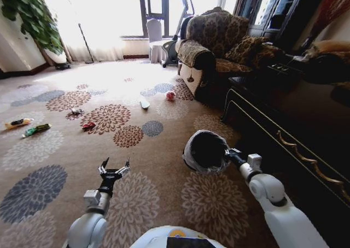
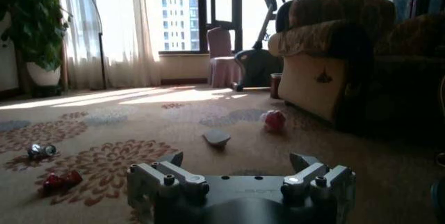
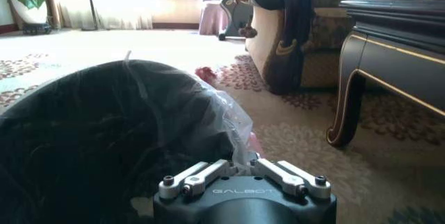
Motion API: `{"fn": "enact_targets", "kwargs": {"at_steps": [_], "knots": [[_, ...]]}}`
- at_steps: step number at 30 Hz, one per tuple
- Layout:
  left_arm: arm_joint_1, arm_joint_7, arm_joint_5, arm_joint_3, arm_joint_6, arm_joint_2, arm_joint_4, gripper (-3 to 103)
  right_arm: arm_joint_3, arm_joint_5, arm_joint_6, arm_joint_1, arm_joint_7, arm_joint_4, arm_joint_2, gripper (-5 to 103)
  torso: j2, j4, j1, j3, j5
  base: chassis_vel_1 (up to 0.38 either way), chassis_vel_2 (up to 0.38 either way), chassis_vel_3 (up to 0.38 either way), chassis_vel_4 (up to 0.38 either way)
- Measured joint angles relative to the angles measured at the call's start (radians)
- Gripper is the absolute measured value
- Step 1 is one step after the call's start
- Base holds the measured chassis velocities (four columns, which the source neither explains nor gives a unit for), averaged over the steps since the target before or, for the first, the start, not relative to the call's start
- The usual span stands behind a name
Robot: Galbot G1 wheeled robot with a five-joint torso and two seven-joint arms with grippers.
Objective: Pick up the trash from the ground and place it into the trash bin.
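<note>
Right hand [image 3: 242,168] clenched on trash bin [image 1: 205,150] rim; left hand [image 1: 114,167] spread, low over carpet [image 1: 164,193]

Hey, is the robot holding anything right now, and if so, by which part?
The right gripper holds the trash bin by its liner-covered rim; the left gripper is open, holding nothing.
</note>
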State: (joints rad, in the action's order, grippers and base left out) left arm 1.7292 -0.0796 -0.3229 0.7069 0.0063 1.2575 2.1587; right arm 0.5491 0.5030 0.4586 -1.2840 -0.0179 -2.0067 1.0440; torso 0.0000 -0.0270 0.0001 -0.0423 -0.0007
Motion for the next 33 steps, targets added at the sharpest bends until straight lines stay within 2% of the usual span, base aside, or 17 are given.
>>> {"fn": "enact_targets", "kwargs": {"at_steps": [5,13,15,18,33], "knots": [[-0.017,0.000,-0.020,0.013,0.003,-0.015,-0.003,100,-0.006,0.017,0.003,0.013,-0.001,-0.001,0.000,1,0.000,-0.0008,0.000,0.000,0.0006,-0.113,0.142,0.148,-0.106],[-0.002,-0.004,-0.035,0.029,0.012,-0.014,0.020,100,-0.006,0.022,0.002,0.014,0.000,0.009,-0.019,1,0.000,-0.0002,0.000,0.000,0.0011,-0.162,0.156,0.166,-0.169],[0.007,-0.004,-0.035,0.031,0.010,-0.009,0.024,100,-0.005,0.023,0.001,0.021,0.000,0.011,-0.019,1,0.000,-0.0002,0.000,0.000,-0.0002,-0.196,0.168,0.173,-0.183],[0.012,-0.004,-0.035,0.033,0.008,-0.006,0.025,100,-0.006,0.026,0.001,0.023,0.000,0.010,-0.016,1,0.000,-0.0006,0.000,0.000,0.0011,-0.142,0.170,0.153,-0.169],[0.001,-0.004,-0.031,0.032,0.007,0.006,0.031,100,-0.002,0.032,0.002,0.009,0.000,-0.010,-0.031,1,0.000,-0.0003,0.000,0.000,0.0008,-0.174,0.171,0.168,-0.170]]}}
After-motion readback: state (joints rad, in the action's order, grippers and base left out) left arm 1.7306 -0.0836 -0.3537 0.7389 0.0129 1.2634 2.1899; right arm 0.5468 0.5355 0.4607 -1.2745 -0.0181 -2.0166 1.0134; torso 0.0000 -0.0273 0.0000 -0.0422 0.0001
